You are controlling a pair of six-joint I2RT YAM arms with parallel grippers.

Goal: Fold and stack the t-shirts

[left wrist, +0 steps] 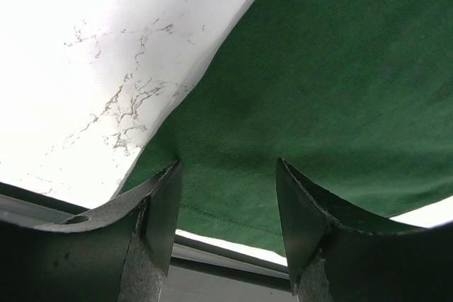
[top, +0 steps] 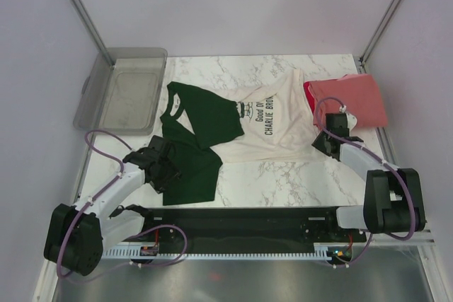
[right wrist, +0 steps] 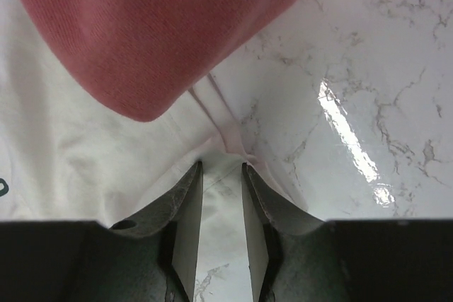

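Observation:
The cream-white t-shirt with black lettering lies spread mid-table, its dark green parts folded over toward the left. My left gripper rests at the green cloth's near-left corner. In the left wrist view it stands open, its tips pressed on the green cloth just above the hem. The coral-red t-shirt lies folded at the back right, overlapping the cream one. My right gripper sits at the cream shirt's right edge. In the right wrist view it has a narrow gap, with the cream hem bunched at its tips below the coral cloth.
A clear grey plastic bin stands at the back left, partly off the marble table. Bare marble shows right of the right gripper and left of the green cloth. Frame posts rise at both back corners.

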